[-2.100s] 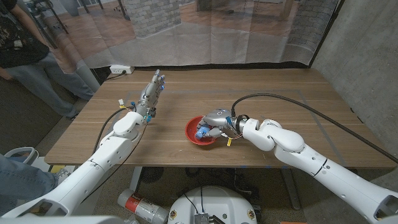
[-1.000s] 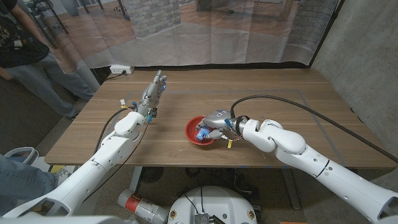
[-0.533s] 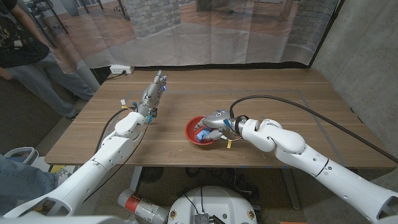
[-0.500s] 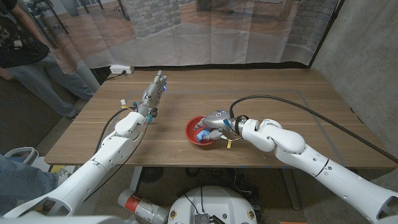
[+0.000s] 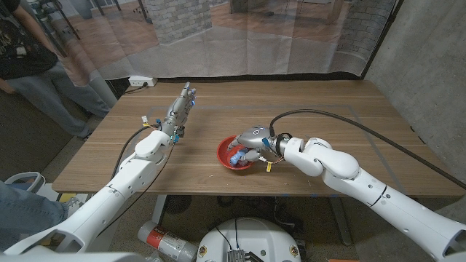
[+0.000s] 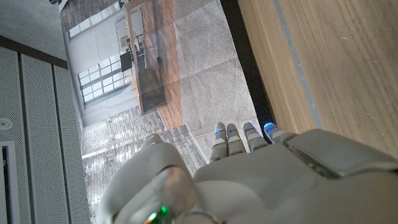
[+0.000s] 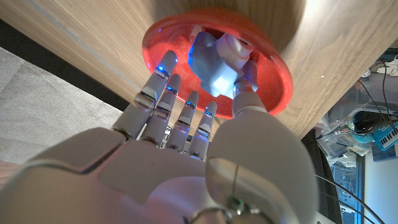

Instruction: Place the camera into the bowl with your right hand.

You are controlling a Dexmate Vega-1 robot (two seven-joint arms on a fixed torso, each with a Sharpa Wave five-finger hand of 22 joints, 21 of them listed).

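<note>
A: Right hand [image 5: 251, 138] over the red bowl [image 5: 223, 153], fingers [image 7: 163, 87] spread apart, nothing clamped. Thumb tip just beside the camera [image 7: 219, 63], contact impossible to confirm from the wrist view.

B: Camera location?

A: Inside the bowl, blue and white, toward the 6 o'clock side in the head view, partly under the hand. Looks released.

B: Risks?

A: Thumb or a fingertip snagging the camera on the way out, dragging it up or tipping it over the rim. Shallow bowl, so little margin. Also a chance of nudging the rim and sliding the bowl toward the near edge of the table [image 5: 306, 98] at 6 o'clock. Safer judged: lift straight up, then retreat toward 3 o'clock.

B: Left side?

A: Left hand [image 5: 179, 106] at about 10 o'clock from the bowl, well apart, standing on edge with fingers straight and close together, holding nothing. No interference expected.

B: Any brands, labels, readable text?

A: None legible. Camera too small and blurred for markings. Bowl plain. Blue lights on the fingertips, no writing. Person [image 5: 29, 51] at 10 o'clock off the table, dark shirt with a print, unreadable.
</note>
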